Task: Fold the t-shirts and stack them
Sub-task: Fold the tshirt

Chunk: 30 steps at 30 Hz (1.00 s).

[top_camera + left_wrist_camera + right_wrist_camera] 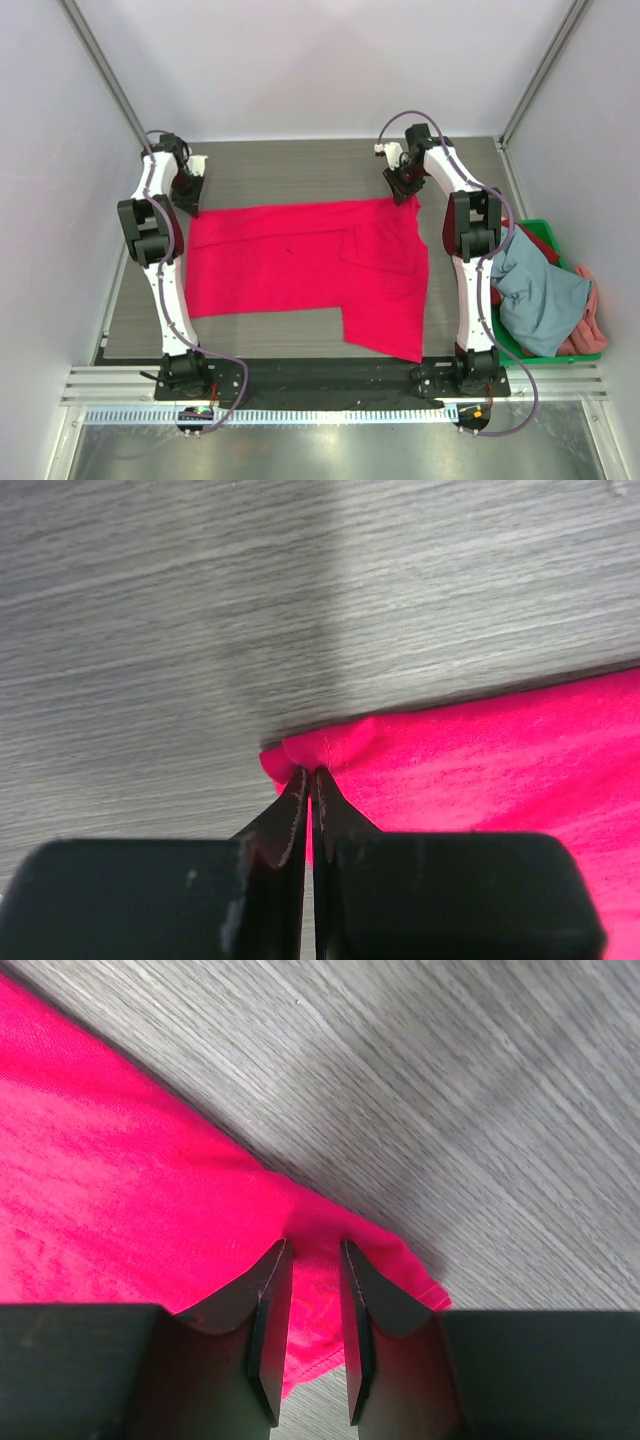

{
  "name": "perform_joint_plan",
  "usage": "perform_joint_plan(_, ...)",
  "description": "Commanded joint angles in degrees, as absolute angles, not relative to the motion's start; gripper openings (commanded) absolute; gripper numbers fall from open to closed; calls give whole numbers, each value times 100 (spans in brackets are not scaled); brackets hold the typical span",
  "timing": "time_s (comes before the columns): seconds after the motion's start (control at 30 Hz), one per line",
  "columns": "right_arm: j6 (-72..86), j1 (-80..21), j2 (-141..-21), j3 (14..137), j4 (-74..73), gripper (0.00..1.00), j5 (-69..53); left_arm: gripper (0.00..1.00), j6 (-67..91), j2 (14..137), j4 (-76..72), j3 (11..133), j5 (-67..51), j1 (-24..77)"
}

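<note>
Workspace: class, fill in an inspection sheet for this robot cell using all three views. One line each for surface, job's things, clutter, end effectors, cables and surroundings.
Surface: grey wood-grain table, no spills seen.
Job's things: red shirt spread flat between the arms; grey-blue shirt and pink shirt heaped in the green crate at the right.
Clutter: nothing seen.
End effectors: left end effector shut, pinching the red shirt's far left corner; right end effector with jaws apart, astride the far right corner.
Cables: purple cables loop along both arms, clear of the cloth.
Surroundings: white walls, metal frame.
</note>
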<state>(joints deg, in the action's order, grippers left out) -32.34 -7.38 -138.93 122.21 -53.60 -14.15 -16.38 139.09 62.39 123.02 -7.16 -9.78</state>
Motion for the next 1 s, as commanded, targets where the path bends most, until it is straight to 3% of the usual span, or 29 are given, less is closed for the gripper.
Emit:
perform_joint_plan(0.0,-3164,-712,-14045,12234,-5247,31,-1213,0,-1608,14177,6170,12507,-773,-984)
perform_joint_plan(0.43,-2997,-624,-15116,13841,-4703,25,-432,0,-1696,15415,5889,14431,-343,-765)
perform_joint_plan(0.67,-2971,-624,-14786,14352,-4289,26,-746,3,-1206,15005,5143,14932,149,-668)
perform_joint_plan(0.83,-2620,-677,-13292,13670,-3868,36,-1554,32,-844,13731,4957,14697,53,-607)
perform_joint_plan(0.97,-3109,-782,-11912,12011,-3867,39,-2047,58,-923,12378,4150,12795,-359,-484)
